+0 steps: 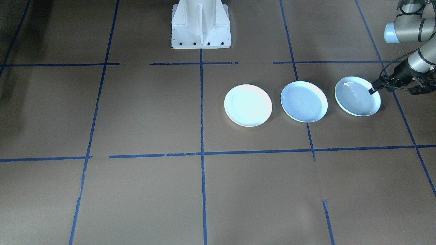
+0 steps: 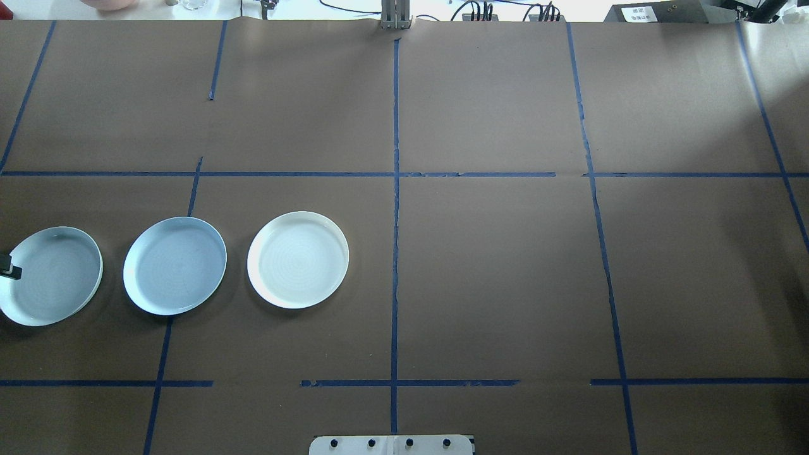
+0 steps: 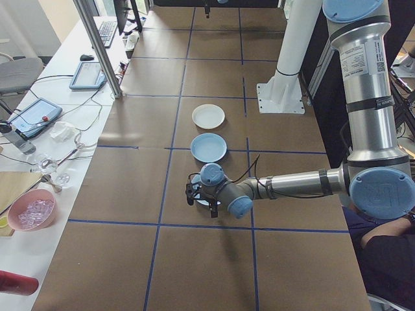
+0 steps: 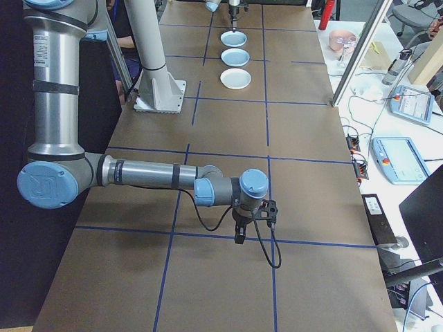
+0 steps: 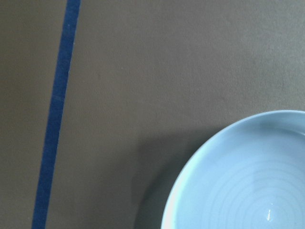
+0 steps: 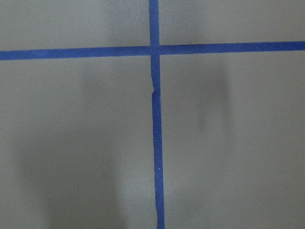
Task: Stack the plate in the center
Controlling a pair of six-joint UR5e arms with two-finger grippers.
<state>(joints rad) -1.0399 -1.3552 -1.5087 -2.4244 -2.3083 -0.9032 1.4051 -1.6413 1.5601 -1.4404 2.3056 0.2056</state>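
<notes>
The left gripper (image 1: 372, 90) is pinching the rim of the rippled grey-blue round plate (image 1: 357, 96). Just beyond its fingers, the smooth pale grey-blue white-rimmed plate (image 1: 304, 101) is lying flat, then the bright white plate (image 1: 248, 105). The brown paper-covered table (image 1: 143, 112) is carrying blue tape lines (image 1: 201, 112). The right gripper's (image 4: 241, 238) finger spread cannot be told.

1. Robot lab/test cell, not a home.
2. Table (image 2: 493, 278) covered w/ brown paper, gridded w/ blue tape (image 2: 395, 189).
3. White pedestal base (image 1: 201, 25) bolted to tabletop.
4. Side bench: teach pendants (image 3: 31, 116), (image 4: 411, 107), keyboard (image 3: 106, 31), loose cables.
5. Aluminium frame post (image 3: 97, 45) at table edge.
</notes>
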